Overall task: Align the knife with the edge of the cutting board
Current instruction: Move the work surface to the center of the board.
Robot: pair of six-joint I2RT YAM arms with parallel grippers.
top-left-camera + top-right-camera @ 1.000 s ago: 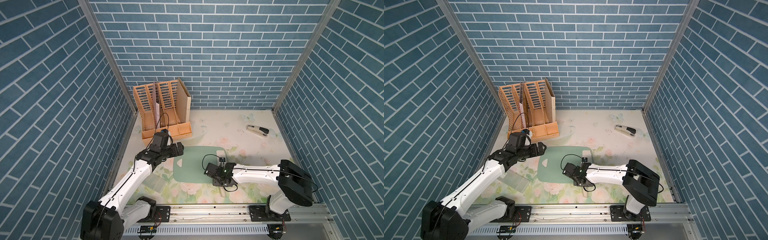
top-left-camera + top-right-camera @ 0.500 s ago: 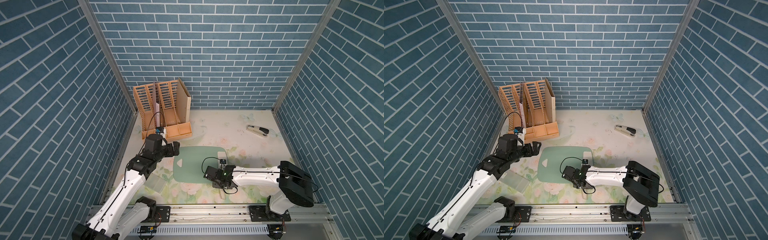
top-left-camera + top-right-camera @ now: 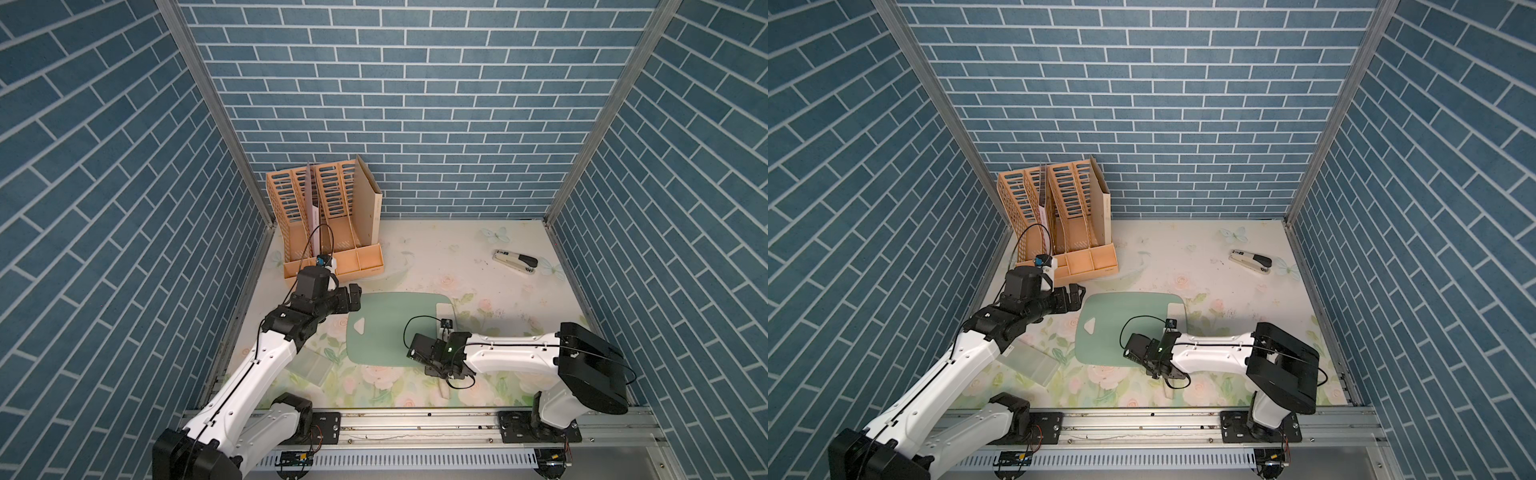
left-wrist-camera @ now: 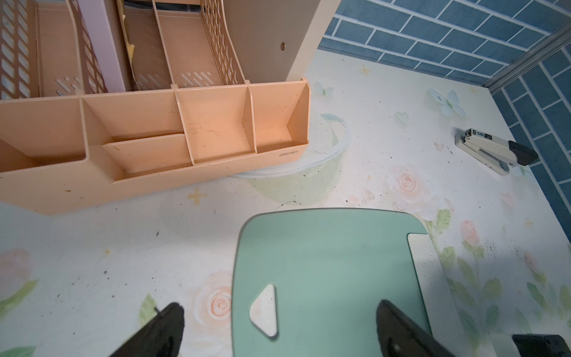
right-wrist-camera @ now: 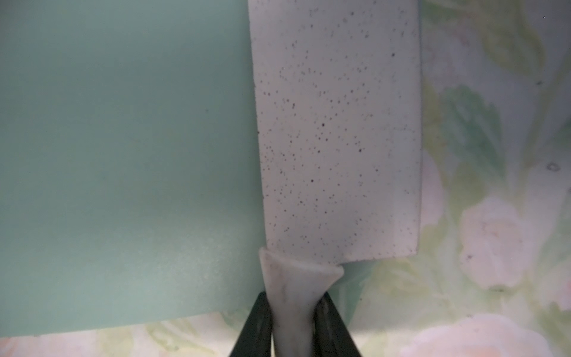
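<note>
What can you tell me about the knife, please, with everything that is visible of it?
The knife is cleaver-like: a broad rectangular whitish blade speckled with small dark dots, and a cream handle that flares where it meets the blade. It looks like plastic. The blade appears to lie flat along one side of the cutting board, partly over the board and partly over the floral tabletop, roughly parallel to that edge. The right gripper is shut on the handle.
</note>
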